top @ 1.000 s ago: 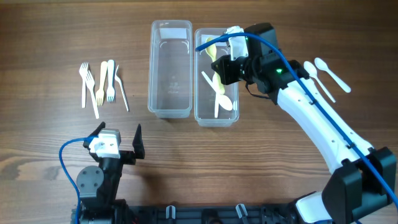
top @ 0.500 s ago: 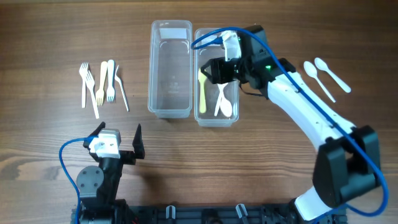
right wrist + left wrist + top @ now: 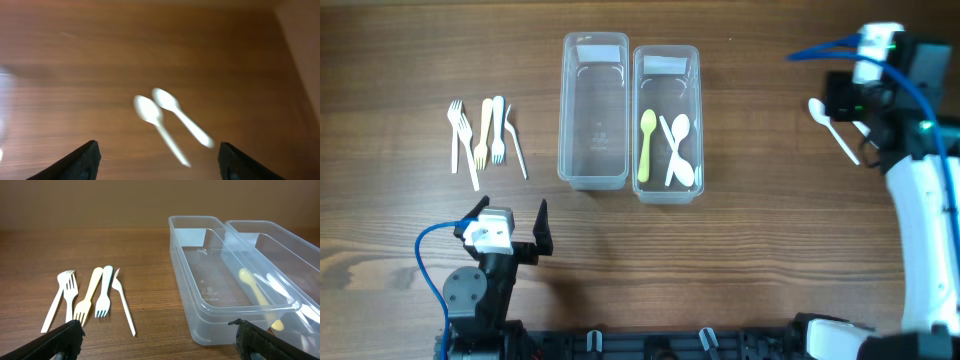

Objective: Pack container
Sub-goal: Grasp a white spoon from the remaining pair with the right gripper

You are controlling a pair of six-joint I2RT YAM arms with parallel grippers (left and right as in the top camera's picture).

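Hovering with jaws wide apart, the right gripper had the two white spoons just ahead, handles slanting toward the wrist view's lower right, well apart from the left gripper.

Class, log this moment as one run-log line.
left jaws open | right jaws open above two loose spoons | right container: three spoons | left container: nothing | forks on table

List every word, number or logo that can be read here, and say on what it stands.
No text can be read.
The empty container has faint moulded marks on its floor, too small to read.
The forks and spoons show none.
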